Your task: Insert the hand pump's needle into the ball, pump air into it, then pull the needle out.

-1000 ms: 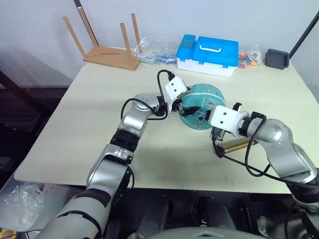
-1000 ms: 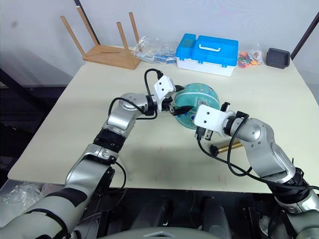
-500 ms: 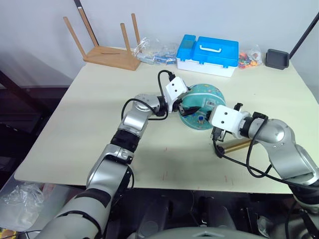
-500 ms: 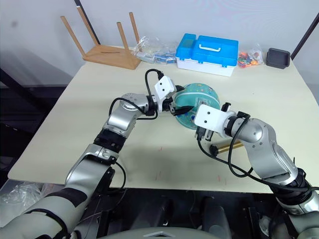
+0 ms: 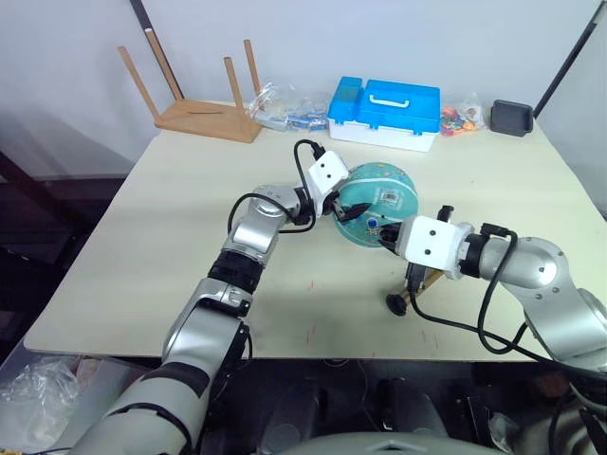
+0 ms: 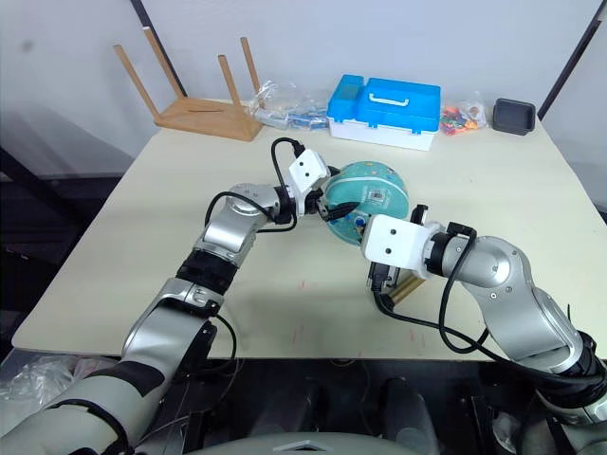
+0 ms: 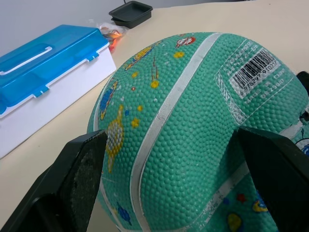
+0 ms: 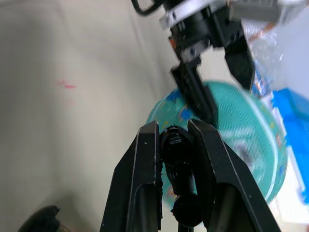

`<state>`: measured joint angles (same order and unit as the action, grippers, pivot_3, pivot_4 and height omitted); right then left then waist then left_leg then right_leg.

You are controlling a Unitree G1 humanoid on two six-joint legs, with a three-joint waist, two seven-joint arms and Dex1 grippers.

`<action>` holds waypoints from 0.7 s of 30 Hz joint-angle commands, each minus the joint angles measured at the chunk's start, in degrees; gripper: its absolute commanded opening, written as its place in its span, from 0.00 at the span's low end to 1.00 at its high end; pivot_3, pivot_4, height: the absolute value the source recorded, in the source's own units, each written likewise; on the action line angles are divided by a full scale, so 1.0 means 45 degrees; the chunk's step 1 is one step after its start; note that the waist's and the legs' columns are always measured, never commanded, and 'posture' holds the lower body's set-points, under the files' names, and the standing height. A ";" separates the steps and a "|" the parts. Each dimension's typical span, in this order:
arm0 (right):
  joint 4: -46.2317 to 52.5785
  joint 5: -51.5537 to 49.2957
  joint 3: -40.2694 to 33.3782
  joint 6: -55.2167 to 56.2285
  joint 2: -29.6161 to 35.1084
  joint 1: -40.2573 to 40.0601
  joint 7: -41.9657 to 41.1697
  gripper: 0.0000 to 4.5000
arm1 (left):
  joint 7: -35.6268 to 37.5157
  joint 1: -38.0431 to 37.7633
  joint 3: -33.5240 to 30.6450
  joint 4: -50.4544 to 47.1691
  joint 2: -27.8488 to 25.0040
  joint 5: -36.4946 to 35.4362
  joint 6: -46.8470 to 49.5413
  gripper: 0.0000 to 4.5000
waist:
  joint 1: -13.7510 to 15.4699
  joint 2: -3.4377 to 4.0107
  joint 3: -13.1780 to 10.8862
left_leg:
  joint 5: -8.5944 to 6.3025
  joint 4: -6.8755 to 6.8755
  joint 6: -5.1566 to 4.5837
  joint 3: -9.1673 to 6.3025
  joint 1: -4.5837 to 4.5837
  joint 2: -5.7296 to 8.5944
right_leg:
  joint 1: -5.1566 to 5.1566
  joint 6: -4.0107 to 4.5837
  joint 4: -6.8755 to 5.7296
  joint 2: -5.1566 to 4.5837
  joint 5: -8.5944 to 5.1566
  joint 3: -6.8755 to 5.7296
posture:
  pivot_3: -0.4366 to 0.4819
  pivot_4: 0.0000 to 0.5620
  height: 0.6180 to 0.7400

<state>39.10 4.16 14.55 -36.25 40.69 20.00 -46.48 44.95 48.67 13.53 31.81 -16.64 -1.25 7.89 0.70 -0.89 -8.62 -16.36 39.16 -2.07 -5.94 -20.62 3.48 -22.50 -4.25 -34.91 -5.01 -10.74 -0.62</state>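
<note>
- While resting mid-table [image 5: 142, 237], the ball [image 5: 375, 202] sits against the spread fingers of the left gripper [image 7: 178, 179], which touch its near face.
- Beside the ball, the right gripper [image 8: 175, 145] is clamped on the needle's black fitting [image 8: 177, 159].
- Below it, the hand pump [image 5: 413, 291] slants down, its black end at the table.

The ball [image 7: 193, 125] is teal-green with pale seam stripes, small yellow, blue and red cartoon prints and a white barcode label, touched by the left claw's [image 7: 178, 169] black fingers [image 7: 77, 179], while the case [image 5: 384, 112] is bright blue over white and the desk [image 5: 171, 218] plain cream.
</note>
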 commanded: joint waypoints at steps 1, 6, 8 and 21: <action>-0.0335 -0.0115 -0.0797 0.0734 0.0162 -0.0301 0.0279 0.08 | 0.0150 -0.0779 -0.0056 -0.0111 -0.0181 0.0046 0.0861 1.00 | -0.0008 0.0005 0.0003 | 0.0003 -0.0001 -0.0005 0.0000 0.0001 0.0000 | -0.0002 0.0000 -0.0001 0.0000 0.0000 0.0000 | 0.48 0.27 1.00; -0.1359 -0.0210 -0.1381 0.1639 0.0261 -0.0771 0.0474 0.08 | 0.0863 -0.1264 -0.1376 -0.2199 -0.0385 -0.1585 0.1675 1.00 | -0.0006 0.0007 -0.0004 | 0.0011 -0.0033 -0.0010 0.0007 -0.0053 0.0002 | -0.0072 -0.0041 0.0003 0.0012 0.0032 0.0016 | 0.48 0.27 1.00; -0.1629 -0.0331 -0.1516 0.1867 0.0215 -0.0877 0.0492 0.08 | 0.0982 -0.1443 -0.1846 -0.2939 -0.0458 -0.2208 0.2075 1.00 | -0.0016 0.0005 -0.0005 | 0.0035 -0.0069 0.0032 0.0027 -0.0092 0.0004 | -0.0137 -0.0010 0.0003 0.0014 0.0050 0.0040 | 0.48 0.27 1.00; -0.3119 -0.1772 -0.0839 0.2767 -0.0239 -0.0689 -0.0749 0.08 | 0.2149 -0.4695 -0.4958 -1.0133 -0.2935 -0.7972 0.6866 1.00 | -0.0042 -0.0002 -0.0019 | 0.0053 -0.0168 0.0062 0.0075 -0.0247 0.0003 | -0.0333 0.0037 0.0042 0.0013 0.0059 0.0091 | 0.48 0.27 1.00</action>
<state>24.22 -2.64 10.80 -25.00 39.55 15.98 -48.52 54.43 28.37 -6.91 -9.95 -28.81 -34.12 37.01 0.51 -0.90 -8.70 -16.12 38.40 -1.79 -5.62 -21.73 3.49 -23.99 -4.09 -34.73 -4.94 -10.48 -0.22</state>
